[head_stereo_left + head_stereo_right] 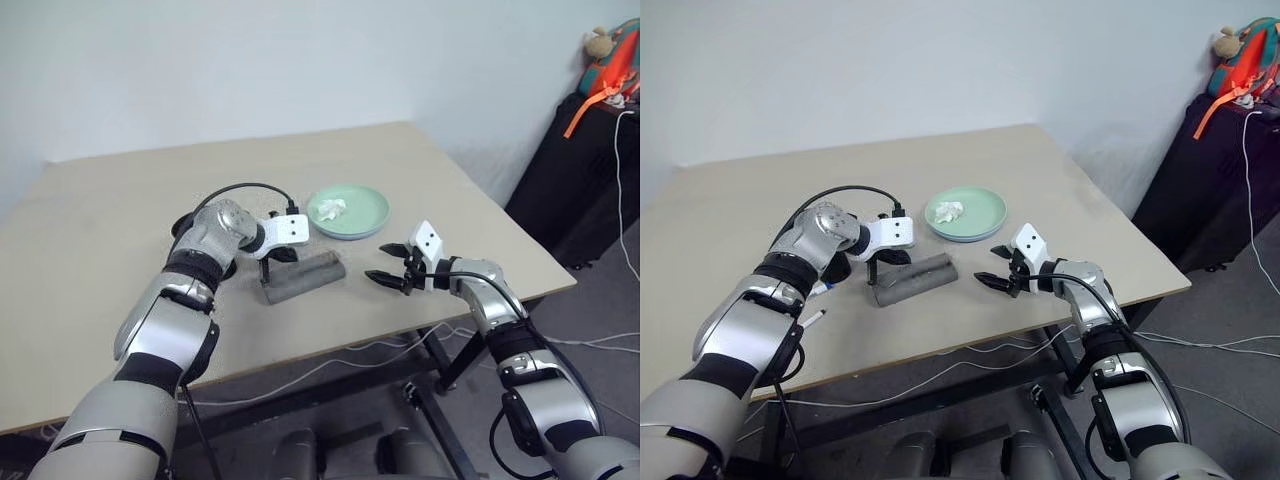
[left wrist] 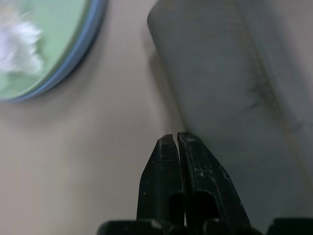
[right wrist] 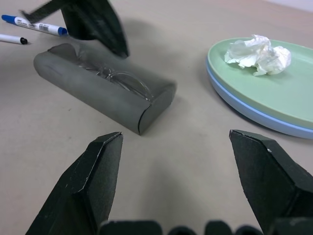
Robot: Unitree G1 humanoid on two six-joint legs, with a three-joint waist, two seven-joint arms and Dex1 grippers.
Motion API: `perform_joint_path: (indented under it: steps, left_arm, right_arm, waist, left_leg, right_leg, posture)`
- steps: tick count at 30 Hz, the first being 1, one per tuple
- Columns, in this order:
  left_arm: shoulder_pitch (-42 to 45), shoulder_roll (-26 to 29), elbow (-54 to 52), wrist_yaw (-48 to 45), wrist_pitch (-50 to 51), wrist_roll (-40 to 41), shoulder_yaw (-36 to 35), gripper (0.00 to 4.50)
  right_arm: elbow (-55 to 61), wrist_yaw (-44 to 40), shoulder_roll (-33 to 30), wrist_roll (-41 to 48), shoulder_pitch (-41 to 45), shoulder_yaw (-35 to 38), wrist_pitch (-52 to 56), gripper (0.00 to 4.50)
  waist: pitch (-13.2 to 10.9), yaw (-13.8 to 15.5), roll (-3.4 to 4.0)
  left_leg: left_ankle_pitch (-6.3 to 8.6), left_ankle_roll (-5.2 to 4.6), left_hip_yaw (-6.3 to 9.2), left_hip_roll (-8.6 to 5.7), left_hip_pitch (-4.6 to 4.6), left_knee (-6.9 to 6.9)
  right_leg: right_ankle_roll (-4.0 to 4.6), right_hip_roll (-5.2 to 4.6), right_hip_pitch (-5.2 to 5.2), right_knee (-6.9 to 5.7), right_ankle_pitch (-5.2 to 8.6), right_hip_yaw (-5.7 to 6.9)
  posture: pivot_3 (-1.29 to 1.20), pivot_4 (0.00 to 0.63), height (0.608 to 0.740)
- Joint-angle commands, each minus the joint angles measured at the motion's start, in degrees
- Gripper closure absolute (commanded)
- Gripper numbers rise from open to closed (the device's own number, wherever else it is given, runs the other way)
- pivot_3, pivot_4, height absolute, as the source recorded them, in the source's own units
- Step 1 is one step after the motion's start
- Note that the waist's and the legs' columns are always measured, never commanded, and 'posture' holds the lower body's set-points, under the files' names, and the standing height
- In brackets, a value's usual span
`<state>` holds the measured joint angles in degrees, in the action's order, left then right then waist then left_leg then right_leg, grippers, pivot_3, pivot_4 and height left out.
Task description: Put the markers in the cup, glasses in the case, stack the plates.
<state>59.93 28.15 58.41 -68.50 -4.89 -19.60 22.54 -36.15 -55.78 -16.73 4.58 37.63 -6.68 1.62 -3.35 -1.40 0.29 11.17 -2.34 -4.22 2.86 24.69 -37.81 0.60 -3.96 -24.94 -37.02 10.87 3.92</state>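
The grey case [image 1: 305, 277] lies on the table, and the clear glasses [image 3: 119, 78] show in the slot along its top. My left gripper [image 1: 291, 256] is shut with nothing in it, its tips [image 2: 175, 139] right against the case's far side. My right gripper [image 1: 386, 266] hovers open just right of the case, pointing at it. The mint green plate [image 1: 348, 212] sits stacked on the light blue plate [image 3: 254, 113]. Both markers, blue-capped [image 3: 35, 25] and dark-capped [image 3: 12, 39], lie on the table beyond the case's far end. My left forearm hides the cup.
A crumpled white tissue [image 1: 333, 208] lies on the green plate. The table's front edge [image 1: 400, 335] runs just below my right gripper, with cables under it. A dark cabinet [image 1: 590, 170] with a colourful bag stands at the far right.
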Motion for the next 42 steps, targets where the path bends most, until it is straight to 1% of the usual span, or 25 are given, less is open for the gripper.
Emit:
perform_joint_path:
  steps: [1,4,7,10,11,14,16,18,20,23,27,30,33,36,39,42]
  left_arm:
    - [-1.98,2.56,-7.71,-6.04,2.22,3.08,-1.72,4.48]
    - [-4.43,4.03,-12.49,-7.97,4.40,3.64,-1.69,4.48]
    - [-7.07,5.09,-16.83,-7.46,6.37,4.45,-2.54,4.48]
    - [-9.01,6.19,-21.92,-8.01,9.75,7.02,-4.49,4.48]
    - [-10.35,7.00,-25.54,-9.45,11.65,9.00,-5.64,4.48]
    - [-15.10,10.46,-37.52,-12.93,18.59,14.88,-9.53,4.48]
    - [-17.37,12.40,-42.49,-13.28,22.29,16.70,-10.76,4.48]
    - [-22.56,16.91,-49.62,-14.02,27.32,19.10,-13.34,4.48]
    - [-27.35,20.85,-54.61,-12.99,30.22,19.69,-15.00,4.48]
    - [-33.44,25.37,-58.33,-10.01,33.80,19.26,-16.97,4.48]
    - [-40.11,29.86,-62.68,-6.62,39.51,19.50,-20.18,4.48]
    - [-44.09,33.50,-62.92,-5.36,41.21,19.20,-21.27,4.48]
    - [-45.60,35.34,-62.05,-4.49,41.38,19.60,-21.51,4.48]
    - [-45.77,36.24,-58.19,-2.92,40.89,18.94,-20.95,3.96]
    - [-45.61,36.38,-56.38,-2.15,40.86,19.12,-20.47,3.05]
    - [-45.43,36.68,-54.76,-0.72,41.07,18.03,-19.46,3.05]
  right_arm:
    - [2.24,-0.06,-0.24,1.16,1.05,0.74,-0.15,0.71]
    - [1.97,-0.19,-0.13,1.13,1.42,0.67,-0.15,0.71]
    - [1.64,-0.35,0.18,1.00,1.77,0.43,-0.27,0.71]
    - [1.60,-0.46,0.35,0.96,1.86,0.29,-0.27,0.71]
    - [1.65,-0.50,0.39,0.95,1.84,0.23,-0.25,0.71]
    - [2.02,-0.58,0.41,0.97,1.69,0.11,-0.07,0.71]
    - [2.11,-0.60,0.41,0.99,1.64,0.09,-0.02,0.71]
    - [2.35,-0.69,0.34,0.99,1.37,0.00,0.06,0.71]
    - [2.51,-0.76,0.30,1.01,1.22,-0.07,0.19,0.71]
    - [2.37,-0.98,0.20,1.02,1.19,-0.23,0.19,0.71]
    - [1.61,-1.50,0.31,0.91,1.72,-0.56,-0.01,0.71]
    - [0.68,-1.72,0.70,0.69,2.47,-0.90,-0.29,0.71]
    - [-0.11,-1.83,1.04,0.56,3.09,-1.02,-0.60,0.71]
    - [-1.14,-2.03,1.67,0.37,3.97,-1.30,-1.07,0.71]
    - [-1.73,-2.08,1.95,0.27,4.34,-1.35,-1.34,0.71]
    - [-2.00,-2.13,2.06,0.24,4.35,-1.46,-1.59,0.71]
  waist:
    - [0.00,-0.02,0.00]
    - [0.00,0.00,0.00]
    - [0.00,0.03,0.00]
    - [0.00,0.02,0.00]
    - [0.00,0.02,0.00]
    - [0.00,-0.07,0.00]
    - [0.00,-0.23,0.00]
    - [0.00,-0.52,0.01]
    - [-0.01,-1.20,0.02]
    - [-0.01,-1.23,0.02]
    - [-0.01,-1.15,0.01]
    - [-0.01,-1.20,0.00]
    - [-0.01,-1.16,0.01]
    - [-0.01,-1.19,0.01]
    - [-0.01,-1.18,0.00]
    - [-0.01,-1.18,-0.01]
  left_leg:
    - [0.00,-0.01,-0.01,0.01,0.00,0.00]
    - [-0.01,-0.01,-0.01,0.01,0.00,0.01]
    - [-0.01,-0.01,0.00,0.00,-0.01,-0.03]
    - [-0.01,-0.01,0.00,0.01,-0.02,-0.05]
    - [-0.01,-0.01,0.01,0.01,-0.02,-0.05]
    - [0.00,-0.01,0.00,0.02,-0.01,-0.01]
    - [-0.01,-0.01,0.00,0.04,-0.01,0.03]
    - [-0.01,-0.01,0.00,0.04,-0.01,0.02]
    - [0.00,0.00,0.04,0.06,-0.09,0.11]
    - [0.00,0.01,0.09,0.06,-0.12,0.10]
    - [0.00,0.02,0.10,0.08,-0.13,0.04]
    - [0.01,0.03,0.12,0.11,-0.12,0.08]
    - [0.01,0.03,0.09,0.12,-0.12,0.15]
    - [0.01,0.05,0.08,0.12,-0.12,0.26]
    - [0.00,0.06,0.04,0.13,-0.13,0.37]
    - [0.00,0.07,-0.04,0.12,-0.11,0.49]
  right_leg:
    - [0.00,0.00,0.00,0.00,0.00,-0.01]
    - [0.00,0.00,0.00,0.00,0.00,-0.02]
    - [0.00,0.00,0.03,0.00,0.00,-0.01]
    - [0.01,-0.01,0.05,-0.01,0.00,-0.01]
    - [0.01,0.00,0.05,-0.01,0.00,-0.01]
    - [0.01,0.00,0.01,-0.01,0.00,-0.04]
    - [0.01,0.01,-0.02,-0.01,0.00,-0.06]
    - [0.01,0.03,-0.02,-0.01,0.00,-0.05]
    - [0.03,0.02,-0.02,-0.01,0.02,-0.12]
    - [0.13,0.01,0.00,-0.01,0.07,-0.12]
    - [0.15,-0.02,-0.04,0.00,0.08,-0.07]
    - [0.14,-0.07,-0.13,0.01,0.08,-0.11]
    - [0.15,-0.09,-0.22,0.01,0.08,-0.12]
    - [0.20,-0.09,-0.27,0.01,0.05,-0.11]
    - [0.24,-0.07,-0.35,0.01,0.02,-0.12]
    - [0.23,-0.07,-0.36,0.06,0.03,-0.10]
  posture:
    - [0.00,0.000,0.740]
    - [0.00,0.000,0.740]
    - [0.00,0.000,0.740]
    - [0.00,0.000,0.740]
    - [0.00,0.000,0.740]
    - [0.00,0.000,0.740]
    - [0.00,0.000,0.740]
    - [0.00,0.000,0.740]
    - [0.00,0.000,0.740]
    - [0.00,0.000,0.740]
    - [0.00,0.000,0.740]
    - [0.00,0.000,0.740]
    - [0.00,0.000,0.740]
    - [0.00,0.000,0.740]
    - [0.00,0.000,0.740]
    - [0.00,0.000,0.740]
